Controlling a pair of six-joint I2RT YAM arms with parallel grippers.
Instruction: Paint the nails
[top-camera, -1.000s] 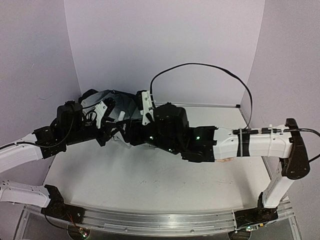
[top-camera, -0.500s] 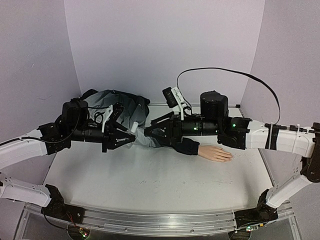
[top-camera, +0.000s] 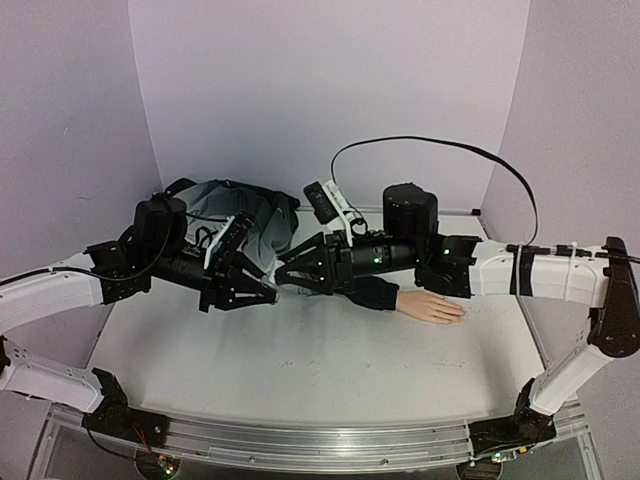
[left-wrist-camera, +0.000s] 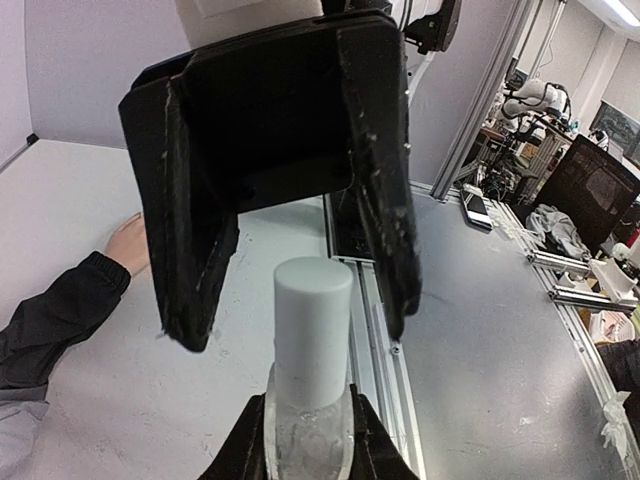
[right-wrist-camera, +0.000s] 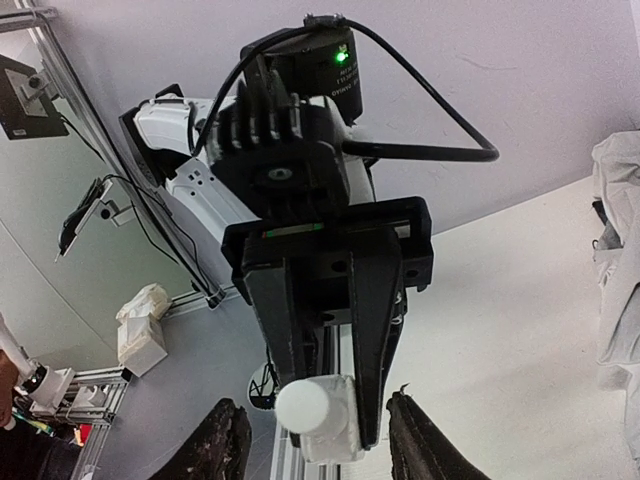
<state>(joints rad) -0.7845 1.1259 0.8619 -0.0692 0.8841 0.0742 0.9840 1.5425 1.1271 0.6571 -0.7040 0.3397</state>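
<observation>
1. Since half a second ago, your right tool (top-camera: 287, 272) has slid left over the sleeve (top-camera: 372, 293) toward your left tool (top-camera: 260, 291), and the gap between the two has nearly closed.
2. Your left tool is clenched on a small clear bottle (left-wrist-camera: 310, 425). It grips the glass body low down and leaves the white cap (left-wrist-camera: 312, 315) standing free.
3. Your right tool is released. Its black fingers (left-wrist-camera: 195, 250) are spread wide, one on either side of the cap, and neither touches it.
4. The mannequin hand (top-camera: 432, 307) lies flat on the table (top-camera: 300, 370), well to the right of both tools. It sticks out of the dark sleeve that runs under your right arm.
5. The nails (top-camera: 458, 313) are at that hand's fingertips, which point right, away from the bottle. They are too small here to make out singly.
6. The grey jacket (top-camera: 240, 205) is bunched at the back of the table, behind your left arm.
</observation>
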